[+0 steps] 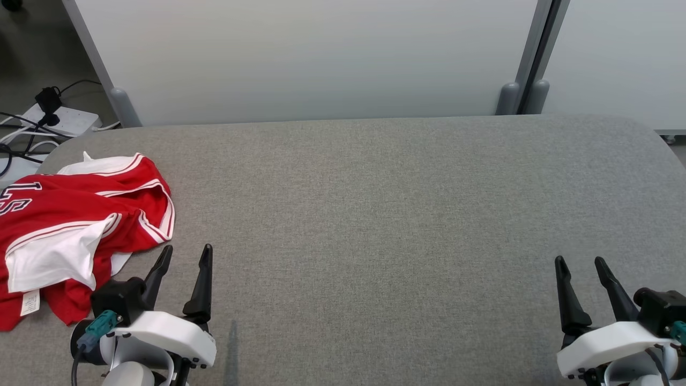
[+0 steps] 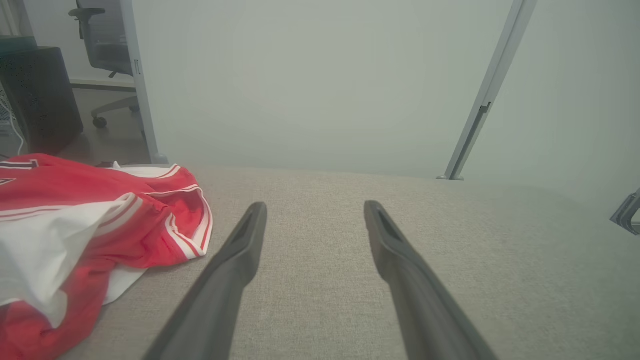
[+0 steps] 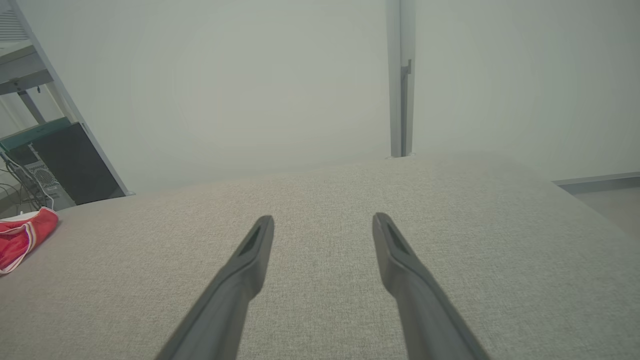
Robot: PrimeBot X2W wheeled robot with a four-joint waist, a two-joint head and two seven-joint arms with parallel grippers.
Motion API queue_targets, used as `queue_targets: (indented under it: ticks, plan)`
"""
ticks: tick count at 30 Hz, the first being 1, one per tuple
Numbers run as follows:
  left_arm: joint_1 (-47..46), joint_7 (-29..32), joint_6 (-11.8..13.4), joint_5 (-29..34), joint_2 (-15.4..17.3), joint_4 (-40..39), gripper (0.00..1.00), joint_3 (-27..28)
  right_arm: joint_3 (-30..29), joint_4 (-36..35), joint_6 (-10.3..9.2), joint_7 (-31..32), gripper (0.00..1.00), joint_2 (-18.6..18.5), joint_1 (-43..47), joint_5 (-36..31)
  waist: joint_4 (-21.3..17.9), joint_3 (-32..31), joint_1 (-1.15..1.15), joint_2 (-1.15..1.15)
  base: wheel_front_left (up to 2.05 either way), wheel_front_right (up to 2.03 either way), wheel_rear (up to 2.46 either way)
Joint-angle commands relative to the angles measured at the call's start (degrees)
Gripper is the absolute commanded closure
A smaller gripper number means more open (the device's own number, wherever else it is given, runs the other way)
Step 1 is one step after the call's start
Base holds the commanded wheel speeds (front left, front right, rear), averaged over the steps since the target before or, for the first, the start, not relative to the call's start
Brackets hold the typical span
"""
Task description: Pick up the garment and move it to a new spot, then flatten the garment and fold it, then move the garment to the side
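Note:
The garment [image 1: 80, 220] is a red jersey with white trim and a white inner side, lying crumpled at the left edge of the grey table [image 1: 375, 214]. It appears at the left of the left wrist view [image 2: 75, 230] and as a small red patch at the far left of the right wrist view [image 3: 20, 237]. My left gripper [image 1: 186, 254] stands open just to the right of the garment's near edge, holding nothing. My right gripper [image 1: 580, 264] is open at the lower right, far from the garment, over bare table.
A pale partition wall [image 1: 321, 59] with grey posts [image 1: 517, 96] runs along the table's far edge. A power strip with cables [image 1: 53, 120] lies on the floor beyond the far left corner. An office chair [image 2: 105, 50] and a dark cabinet [image 2: 37, 95] stand behind.

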Motion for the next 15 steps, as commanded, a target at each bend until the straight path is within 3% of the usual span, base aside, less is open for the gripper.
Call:
queue_targets:
  ticks: [1, 15]
  plan:
    - [-3.75, -0.87, 0.32, 1.98, 1.37, -0.99, 0.00, 1.49, 1.42, -0.82, 0.01, -1.19, 0.00, -0.70, -1.53, -1.52, -0.05, -0.02, 0.00, 0.00, 0.00, 0.00, 0.00]
    - [-5.15, -3.23, 0.37, 8.54, 1.47, 2.94, 0.00, 1.88, 2.32, 0.56, 0.01, -3.54, 0.00, -1.31, -1.57, -7.28, -0.34, -0.37, 0.00, 0.00, 0.00, 0.00, 0.00]
